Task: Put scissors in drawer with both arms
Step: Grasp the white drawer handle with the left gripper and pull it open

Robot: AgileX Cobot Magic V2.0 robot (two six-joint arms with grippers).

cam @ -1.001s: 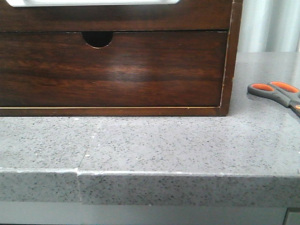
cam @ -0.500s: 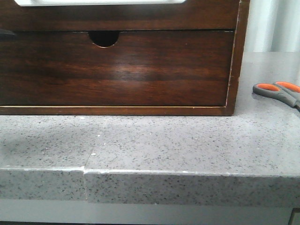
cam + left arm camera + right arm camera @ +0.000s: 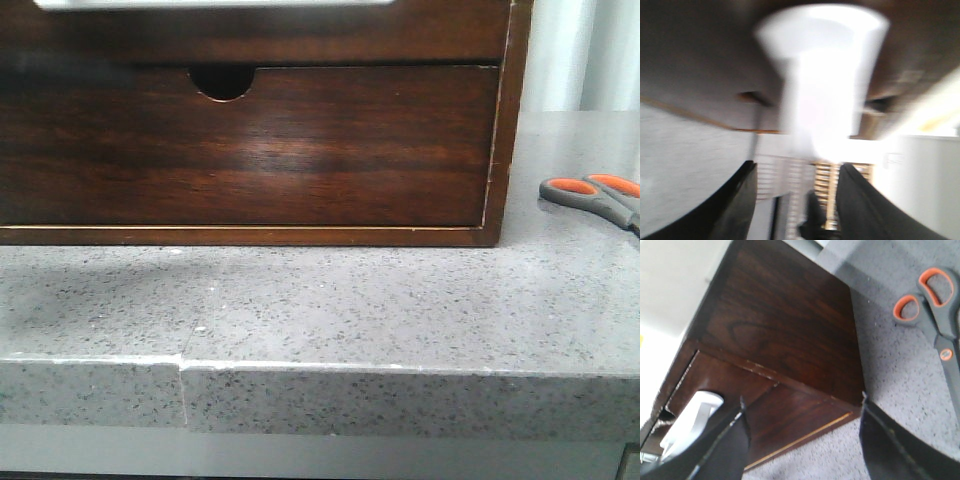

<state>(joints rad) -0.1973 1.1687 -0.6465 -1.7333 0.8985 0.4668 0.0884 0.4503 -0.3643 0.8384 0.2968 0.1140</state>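
Observation:
The scissors (image 3: 592, 194), grey with orange-lined loops, lie flat on the counter to the right of the wooden chest; they also show in the right wrist view (image 3: 935, 305). The drawer (image 3: 250, 35) with the long white cutout is the upper one and looks shut. A blurred part of a gripper shows at the upper left in the front view. My right gripper (image 3: 802, 405) is open and empty, above the chest's front right corner; the drawer (image 3: 720, 377) is near its finger. My left gripper (image 3: 799, 166) is open and empty. Its view is blurred and shows dark wood (image 3: 700, 60) with a white cutout.
A second drawer with a half-round notch (image 3: 222, 82) fills the chest's lower part. The chest (image 3: 505, 120) stands on a speckled grey stone counter (image 3: 350, 300), whose front edge (image 3: 350, 395) is near the camera.
The front view shifted slightly a second ago. A dark tip at the chest's left edge half a second ago has moved further in to the right and is now a larger dark blur. The scissors lie as before.

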